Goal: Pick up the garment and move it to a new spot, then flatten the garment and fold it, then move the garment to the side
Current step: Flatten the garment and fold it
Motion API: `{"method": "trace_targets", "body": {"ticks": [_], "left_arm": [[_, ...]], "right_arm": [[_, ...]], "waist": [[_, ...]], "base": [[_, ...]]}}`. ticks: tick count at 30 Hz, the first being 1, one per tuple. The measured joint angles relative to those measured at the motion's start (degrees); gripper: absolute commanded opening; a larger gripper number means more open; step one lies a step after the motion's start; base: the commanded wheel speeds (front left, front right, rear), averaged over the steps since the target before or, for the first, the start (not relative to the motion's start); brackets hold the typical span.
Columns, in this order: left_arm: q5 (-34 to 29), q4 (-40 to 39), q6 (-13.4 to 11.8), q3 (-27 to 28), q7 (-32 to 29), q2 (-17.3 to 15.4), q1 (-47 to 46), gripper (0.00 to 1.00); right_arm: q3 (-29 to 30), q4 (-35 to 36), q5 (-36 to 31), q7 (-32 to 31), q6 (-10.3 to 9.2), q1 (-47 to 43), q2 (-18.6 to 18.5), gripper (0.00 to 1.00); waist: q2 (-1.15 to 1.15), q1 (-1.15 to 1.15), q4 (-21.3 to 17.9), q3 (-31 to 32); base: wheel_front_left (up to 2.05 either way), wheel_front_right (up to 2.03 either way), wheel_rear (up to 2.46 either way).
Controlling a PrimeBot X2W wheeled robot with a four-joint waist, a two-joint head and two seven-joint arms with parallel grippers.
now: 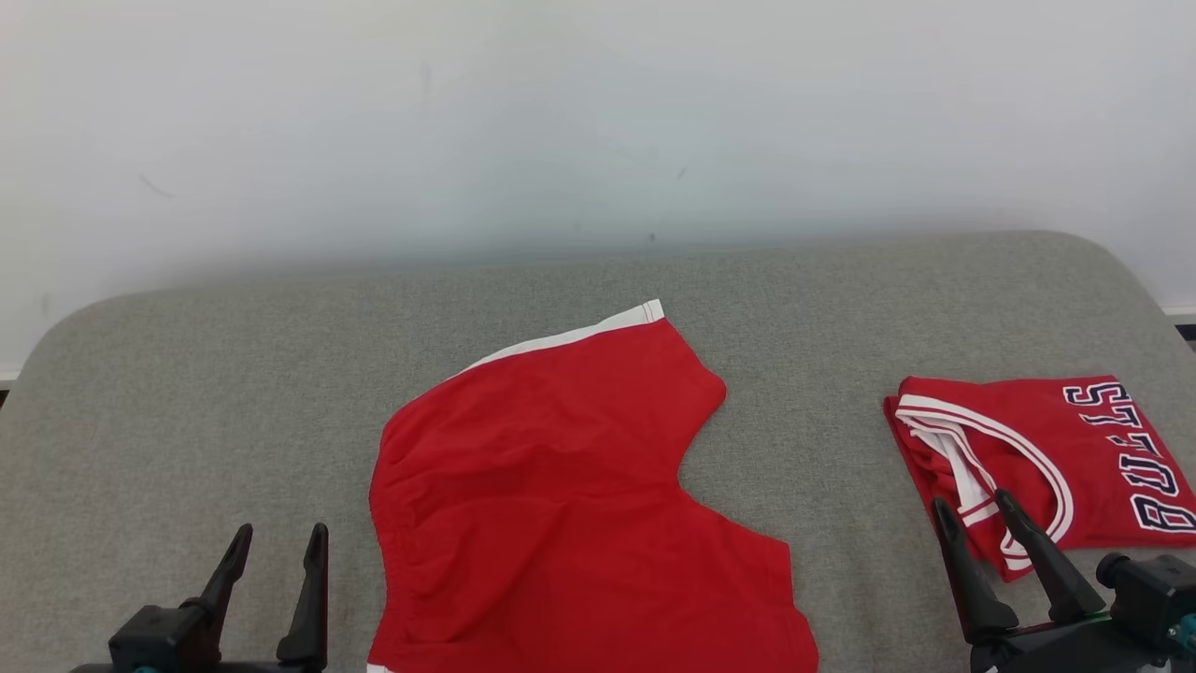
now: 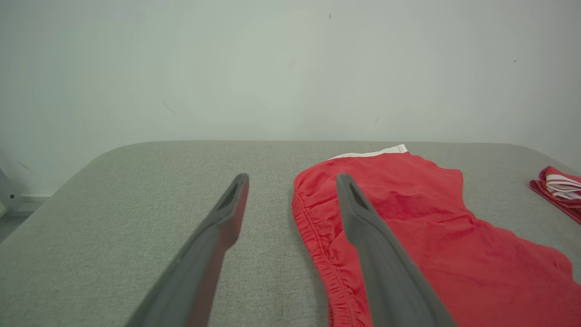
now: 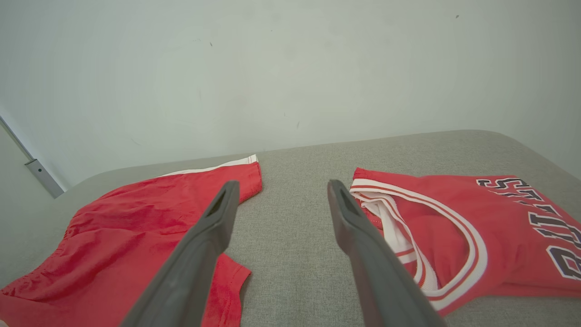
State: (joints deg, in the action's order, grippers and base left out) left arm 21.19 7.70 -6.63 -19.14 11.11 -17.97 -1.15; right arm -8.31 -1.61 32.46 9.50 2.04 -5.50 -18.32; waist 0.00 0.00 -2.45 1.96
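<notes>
The garment (image 1: 561, 495) is a pair of red shorts with white trim, spread on the grey padded surface (image 1: 187, 374) at centre, one leg reaching the far side. In the left wrist view the garment (image 2: 431, 236) lies right of centre. It shows at the lower left of the right wrist view (image 3: 127, 236). My left gripper (image 1: 277, 547) hovers open near the front edge, just left of the shorts' elastic waistband. My right gripper (image 1: 976, 509) stands open at the lower right, empty, its fingertips over the near corner of a folded jersey.
A folded red jersey (image 1: 1046, 458) with white trim and dark lettering lies at the right side of the surface, also in the right wrist view (image 3: 454, 227). A pale wall (image 1: 598, 121) rises behind the surface. Bare grey fabric stretches to the left.
</notes>
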Motion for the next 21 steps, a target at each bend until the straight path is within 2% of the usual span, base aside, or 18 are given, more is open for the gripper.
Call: {"method": "trace_targets", "body": {"ticks": [10,12,17,19,21], "left_arm": [[0.00,0.11,-0.21,-0.12,-0.80,0.14,-0.01,1.00],[0.34,0.20,0.10,-0.35,-1.83,0.44,0.00,1.00],[1.22,1.82,1.36,-2.71,-5.93,1.20,0.43,1.00],[1.29,3.11,1.69,-3.77,-8.28,1.16,0.64,1.00],[1.35,4.63,2.42,-4.79,-10.68,1.18,0.64,1.00]], "right_arm": [[0.23,-1.10,-0.31,1.12,0.08,0.08,0.02,1.00],[-0.01,-1.19,-0.26,1.02,0.56,0.08,0.10,1.00],[-1.66,-1.69,0.27,-2.81,0.05,0.04,0.67,1.00],[-2.58,-1.80,0.27,-5.26,-0.58,-0.01,0.64,1.00],[-4.76,-1.76,0.27,-8.35,-0.37,-0.29,0.40,1.00]], "waist": [[0.00,0.00,0.51,-0.19],[0.00,0.00,0.60,-0.22],[0.00,0.00,0.70,-0.38],[0.00,0.00,0.67,-0.50],[0.00,0.00,0.64,-0.63]], "base": [[0.00,0.00,0.00],[0.00,0.00,0.00],[0.00,0.00,0.00],[0.00,0.00,0.00],[0.00,0.00,0.00]]}}
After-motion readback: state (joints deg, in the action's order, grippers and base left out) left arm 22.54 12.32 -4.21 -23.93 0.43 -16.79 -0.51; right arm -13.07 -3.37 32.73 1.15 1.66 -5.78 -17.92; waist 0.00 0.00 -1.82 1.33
